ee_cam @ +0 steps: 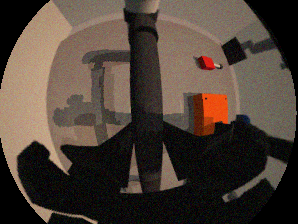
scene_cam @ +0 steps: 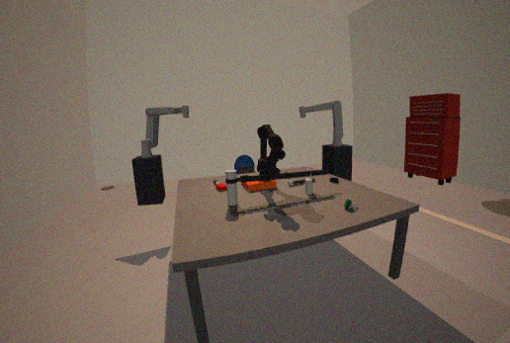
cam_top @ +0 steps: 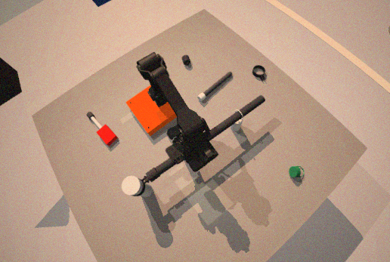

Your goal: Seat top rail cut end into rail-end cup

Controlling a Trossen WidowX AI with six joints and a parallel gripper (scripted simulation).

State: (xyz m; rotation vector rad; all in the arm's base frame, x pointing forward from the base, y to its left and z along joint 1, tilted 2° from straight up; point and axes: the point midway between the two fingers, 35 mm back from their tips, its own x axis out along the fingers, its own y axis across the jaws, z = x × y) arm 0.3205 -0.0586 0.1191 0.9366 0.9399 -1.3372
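The dark rail runs level through the thin loop cap on the short white post. Its other end meets the dark rail-end cup and appears to be inside the mouth; the depth is hidden. The cup hangs on the black brace band, up near the white cap of the big post. My gripper is shut on the rail, between cup and loop; the top view hides the fingertips.
An orange box lies beside the arm. A red block with a white handle, a short dark tube with a white end, a black ring and a green part also lie on the table.
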